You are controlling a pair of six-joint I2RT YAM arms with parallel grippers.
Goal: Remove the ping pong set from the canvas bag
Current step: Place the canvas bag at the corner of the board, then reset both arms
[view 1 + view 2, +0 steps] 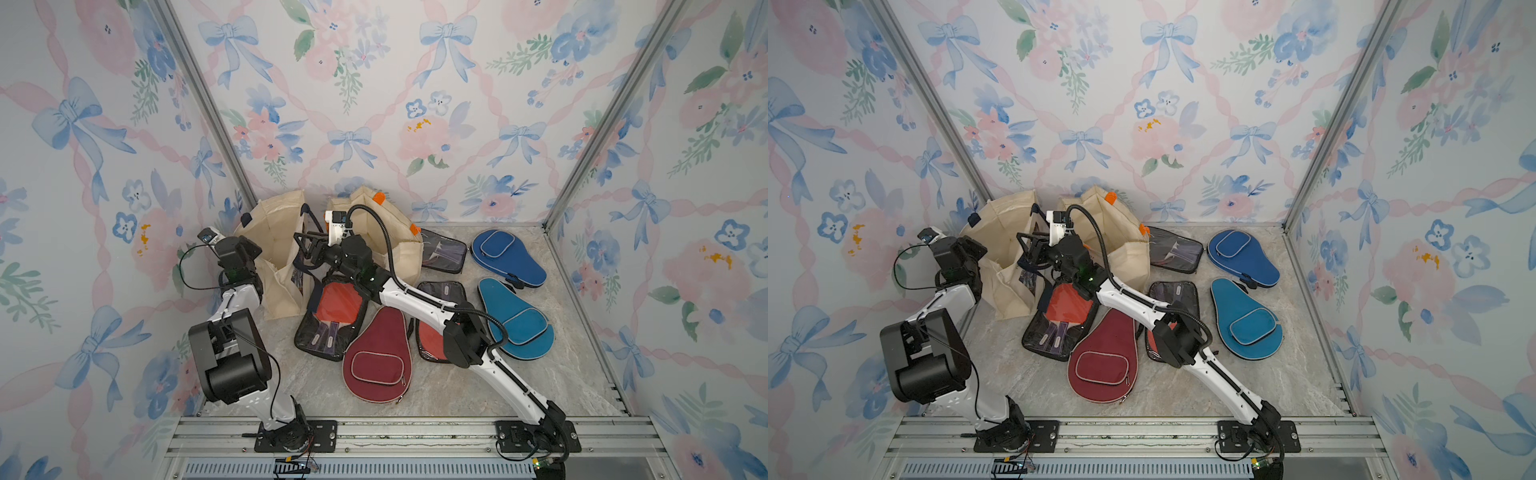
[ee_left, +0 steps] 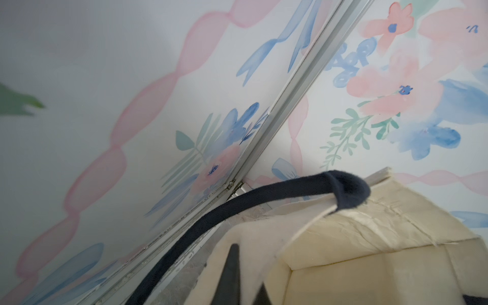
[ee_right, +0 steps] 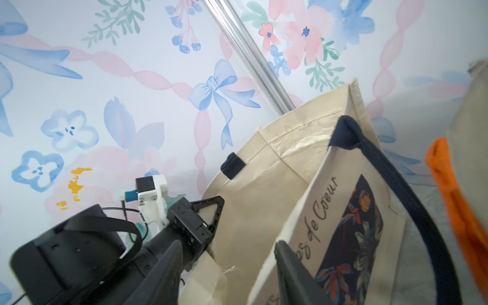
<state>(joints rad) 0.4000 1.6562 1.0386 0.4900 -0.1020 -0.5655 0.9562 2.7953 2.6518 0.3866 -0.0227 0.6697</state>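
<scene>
A cream canvas bag [image 1: 274, 232] with navy handles [image 2: 264, 195] stands at the back left. My left gripper [image 2: 247, 286] is shut on its side wall near the rim. My right gripper [image 3: 227, 274] is open at the bag's mouth, one finger [image 3: 293, 274] against the printed front panel [image 3: 343, 224], and holds nothing. A ping pong set [image 1: 332, 320], a clear black-edged case with red paddles, lies flat on the floor in front of the bag, partly under my right arm. What shows of the bag's inside [image 2: 383, 277] is bare cloth.
A second cream bag with orange handles [image 1: 395, 237] stands right of the first. A maroon paddle case [image 1: 376, 357], two clear cases [image 1: 442, 251] [image 1: 428, 332] and two blue cases [image 1: 509, 257] [image 1: 517, 322] lie on the marble floor. Walls close in on three sides.
</scene>
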